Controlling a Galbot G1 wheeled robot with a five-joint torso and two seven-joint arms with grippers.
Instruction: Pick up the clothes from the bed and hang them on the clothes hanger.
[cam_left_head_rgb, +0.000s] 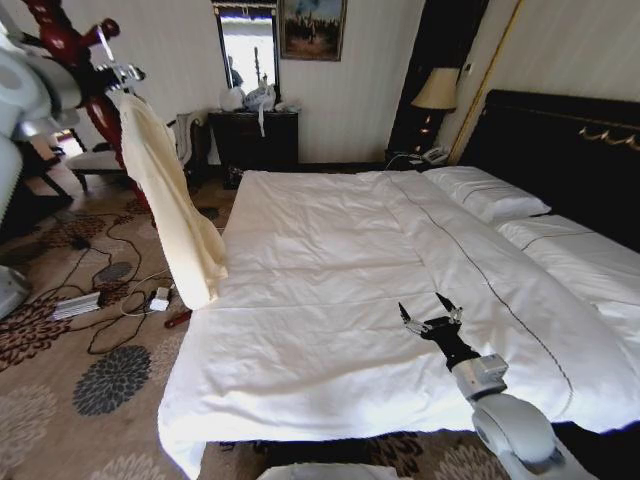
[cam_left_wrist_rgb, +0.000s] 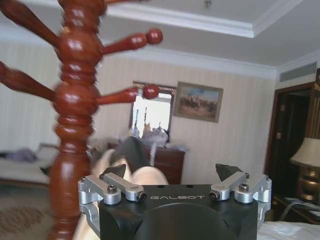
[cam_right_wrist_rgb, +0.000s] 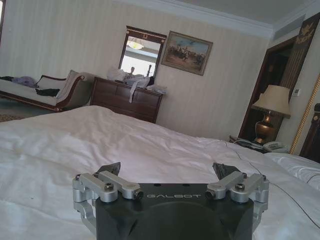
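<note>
The thin hanger is hidden under the hanging cream shirt-like garment (cam_left_head_rgb: 175, 210). Left claw (cam_left_wrist_rgb: 172, 175) raised beside it, spread empty; right claw (cam_left_head_rgb: 432, 318) spread empty over the white-duveted bed (cam_left_head_rgb: 320, 280).

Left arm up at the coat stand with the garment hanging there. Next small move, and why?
Probably back the left end effector off the coat stand. Its fingers look open, and the clothes already hang beside the stand. The right end effector hovers open above the bed.

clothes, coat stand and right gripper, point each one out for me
clothes (cam_left_head_rgb: 175, 215): head view, middle of the hanging cream fabric.
coat stand (cam_left_wrist_rgb: 75, 100): left wrist view, on the turned wooden trunk.
right gripper (cam_left_head_rgb: 431, 312): head view, midway between its open fingers, above the bed (cam_left_head_rgb: 320, 260), point on the duvet.
</note>
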